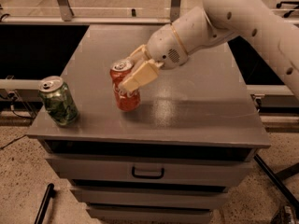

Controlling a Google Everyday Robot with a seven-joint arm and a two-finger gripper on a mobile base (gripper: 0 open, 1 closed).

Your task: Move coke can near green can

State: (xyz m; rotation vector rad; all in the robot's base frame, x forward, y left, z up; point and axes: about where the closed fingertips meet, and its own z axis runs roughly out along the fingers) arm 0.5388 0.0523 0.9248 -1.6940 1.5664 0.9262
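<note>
The coke can [127, 96], red with white script and a silver top, is held tilted by my gripper [133, 76] near the middle front of the grey cabinet top [196, 115]. The gripper is shut on the can, its cream fingers [139, 76] wrapped around the can's upper part. The can's base is at or just above the surface. The green can [58, 101], mottled green with a silver top, stands upright at the front left corner, about a can's height to the left of the coke can.
My white arm [224, 17] reaches in from the upper right over the back of the top. The cabinet has drawers [147, 171] below its front edge. A metal rail [18, 84] runs off the left side. Speckled floor lies below.
</note>
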